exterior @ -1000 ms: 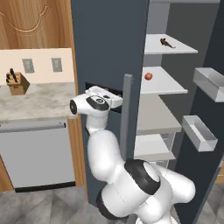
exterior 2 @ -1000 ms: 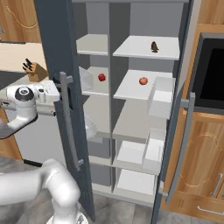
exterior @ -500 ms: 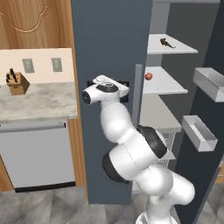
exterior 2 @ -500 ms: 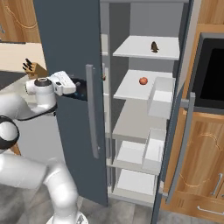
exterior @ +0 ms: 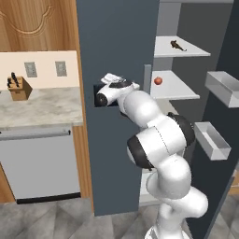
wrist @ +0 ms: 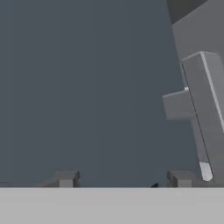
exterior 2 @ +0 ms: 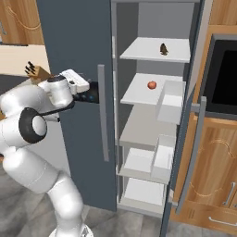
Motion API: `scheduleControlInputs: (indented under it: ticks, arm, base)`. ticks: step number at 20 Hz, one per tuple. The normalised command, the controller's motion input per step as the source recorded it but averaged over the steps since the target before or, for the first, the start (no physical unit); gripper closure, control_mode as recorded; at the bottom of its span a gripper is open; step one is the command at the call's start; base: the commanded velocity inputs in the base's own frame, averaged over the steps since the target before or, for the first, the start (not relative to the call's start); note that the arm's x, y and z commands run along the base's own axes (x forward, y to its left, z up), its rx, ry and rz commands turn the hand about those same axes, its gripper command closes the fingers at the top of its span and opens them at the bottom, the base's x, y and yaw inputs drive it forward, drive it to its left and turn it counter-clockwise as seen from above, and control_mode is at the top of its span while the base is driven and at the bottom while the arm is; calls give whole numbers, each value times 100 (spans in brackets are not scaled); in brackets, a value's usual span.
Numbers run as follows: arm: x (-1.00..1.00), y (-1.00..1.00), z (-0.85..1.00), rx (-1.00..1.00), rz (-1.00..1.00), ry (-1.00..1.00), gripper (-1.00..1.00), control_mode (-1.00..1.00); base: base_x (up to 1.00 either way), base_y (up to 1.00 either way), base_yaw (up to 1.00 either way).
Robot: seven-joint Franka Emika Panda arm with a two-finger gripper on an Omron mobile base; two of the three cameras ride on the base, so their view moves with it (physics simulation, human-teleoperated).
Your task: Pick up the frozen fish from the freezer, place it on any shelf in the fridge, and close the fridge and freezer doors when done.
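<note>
The frozen fish (exterior: 177, 45) (exterior 2: 163, 48), small and dark brown, lies on the top shelf (exterior 2: 148, 51) of the fridge (exterior 2: 152, 129). The fridge door (exterior 2: 194, 134) stands wide open on the right. The freezer door (exterior 2: 78, 41) (exterior: 116, 42) is swung in, shut or nearly so, and hides the freezer. My gripper (wrist: 122, 180) (exterior 2: 89, 95) rests against that door's front at its black panel, left of the grey bar handle (exterior 2: 102, 111) (wrist: 203, 109). The fingertips (wrist: 65, 177) stand apart with nothing between them.
A small red fruit (exterior 2: 152, 85) (exterior: 158, 80) sits on the second fridge shelf. Grey bins (exterior: 212, 140) line the open fridge door. A counter with a knife block (exterior: 18, 87) and a grey dishwasher (exterior: 39, 163) lie to the left. A wall oven (exterior 2: 224, 69) stands to the right.
The freezer door has swung from half open to shut or nearly shut, with my hand following against its front. The freezer shelves have gone out of sight behind it.
</note>
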Motion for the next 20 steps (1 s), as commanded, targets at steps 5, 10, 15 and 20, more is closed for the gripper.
scheduleControlInputs:
  ticks: [5,10,15,20]
  arm:
    - [78,0,30,0,-1,8,-100,-100]
    - [-73,0,80,0,-1,5,-100,-100]
    - [-100,-5,85,0,-4,1,-100,-100]
    - [-100,-38,9,-1,0,10,-100,-100]
  base:
    - [0,0,0]
    - [0,0,0]
    - [0,0,0]
    - [0,0,0]
